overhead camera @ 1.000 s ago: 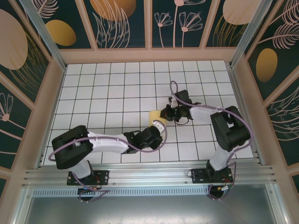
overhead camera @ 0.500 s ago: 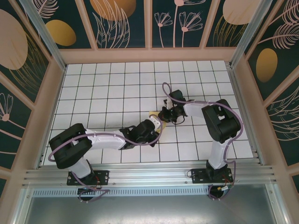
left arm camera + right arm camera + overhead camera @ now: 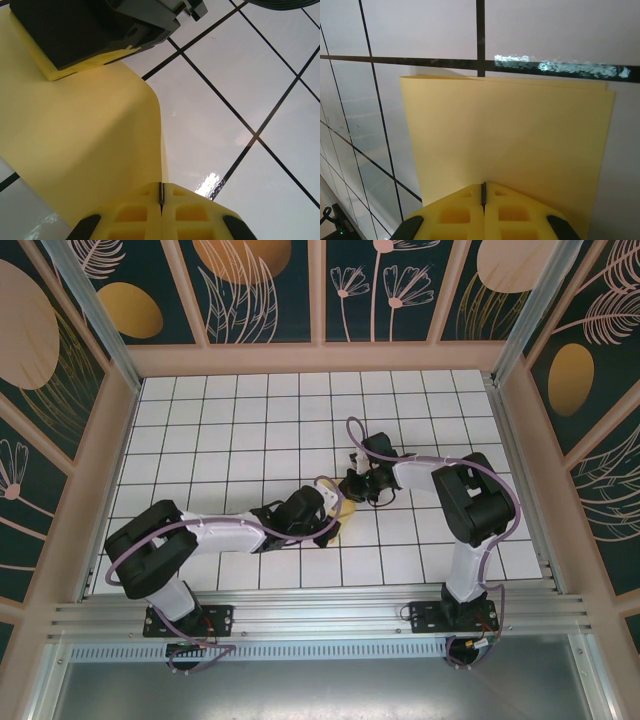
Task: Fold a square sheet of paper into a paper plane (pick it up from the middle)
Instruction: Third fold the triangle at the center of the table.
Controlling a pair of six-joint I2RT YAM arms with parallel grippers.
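Presently the square sheet of paper (image 3: 505,135) sits doubled over, mid desk (image 3: 200,430). The left pincer (image 3: 161,200) is pinched tight on its edge; the right pincer is shut and presses down on top of it. Step: early fold, likely; next calls for pressing the crease flat.

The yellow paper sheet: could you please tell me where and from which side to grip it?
Probably by an edge, coming in level from the side: the left end effector is shut on an edge of the paper sheet, and the right end effector, shut, holds it down from above. It is thin and bowed, so its flat face offers nothing to pinch.
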